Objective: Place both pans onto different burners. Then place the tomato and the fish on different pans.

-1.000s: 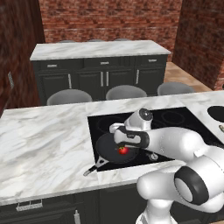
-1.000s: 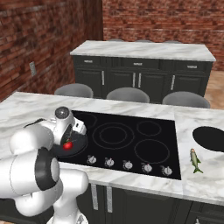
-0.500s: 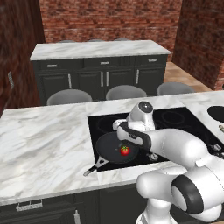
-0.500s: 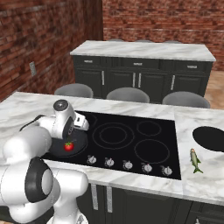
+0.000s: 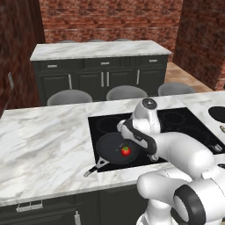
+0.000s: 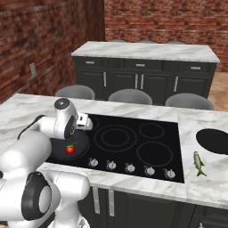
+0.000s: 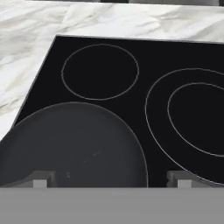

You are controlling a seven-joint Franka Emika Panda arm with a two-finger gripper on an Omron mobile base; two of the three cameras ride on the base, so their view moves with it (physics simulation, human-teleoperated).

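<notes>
On the cooktop's (image 6: 178,147) near-left burner, the tomato (image 5: 125,151) sits in the pan (image 5: 115,148). Nothing is held; the gripper (image 7: 109,177) is spread wide.

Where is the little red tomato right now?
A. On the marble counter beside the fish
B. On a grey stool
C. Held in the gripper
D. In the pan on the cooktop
D: the tomato sits inside the black pan on the cooktop.

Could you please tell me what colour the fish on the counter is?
Greenish-silver with a yellowish tint; the fish shows best in the right base view.
</notes>
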